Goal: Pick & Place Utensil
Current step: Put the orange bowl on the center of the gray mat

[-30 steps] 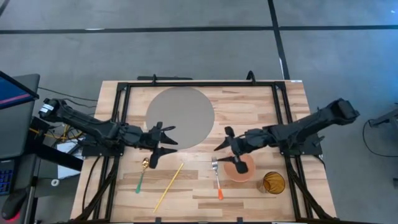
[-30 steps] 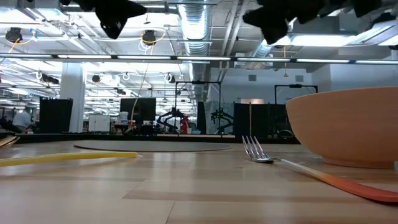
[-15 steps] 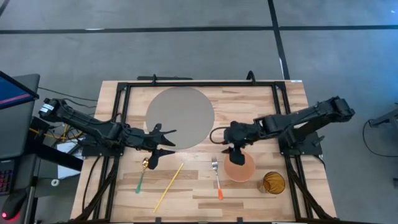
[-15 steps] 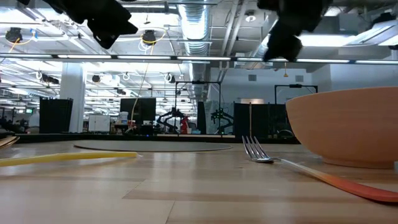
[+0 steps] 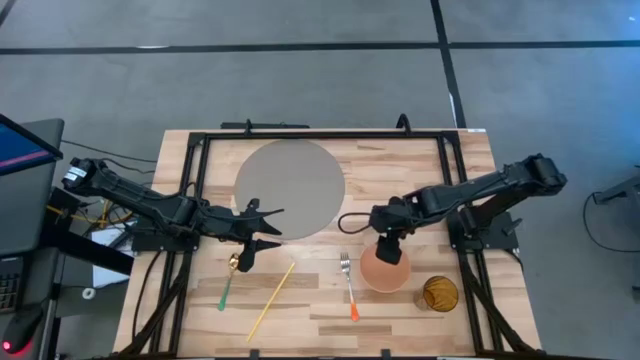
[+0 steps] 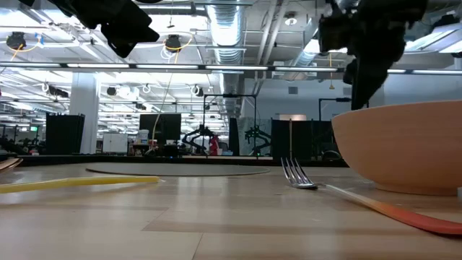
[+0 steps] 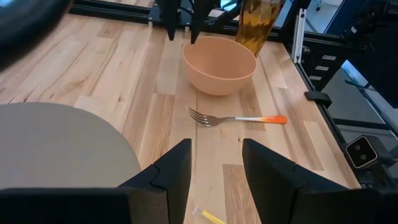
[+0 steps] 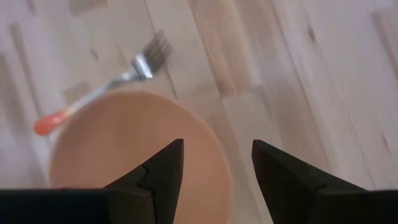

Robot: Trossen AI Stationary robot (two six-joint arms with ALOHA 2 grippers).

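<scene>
A fork [image 5: 348, 283] with an orange handle lies flat on the wooden table, just left of a peach bowl [image 5: 386, 272]. A spoon [image 5: 228, 280] with a green handle and a yellow chopstick [image 5: 270, 300] lie at the front left. My right gripper [image 5: 387, 245] is open and points down over the bowl's far rim [image 8: 219, 163]. In the right wrist view [image 8: 217, 145] its fingers stand one over the inside and one outside the rim, touching nothing that I can see. My left gripper [image 5: 270, 227] is open and empty, hovering above the table by the spoon's bowl end.
A round grey mat [image 5: 290, 188] lies at the table's far middle. An amber glass [image 5: 439, 293] stands at the front right beside the bowl. A black frame [image 5: 320, 134] runs along the table's far and side edges. Bare wood shows at the front middle.
My right gripper has tipped its fingers downward, drawn a little toward the table's right, and come down toward the bowl's far rim. It has stayed open. The fork, bowl, spoon and chopstick have not moved.
</scene>
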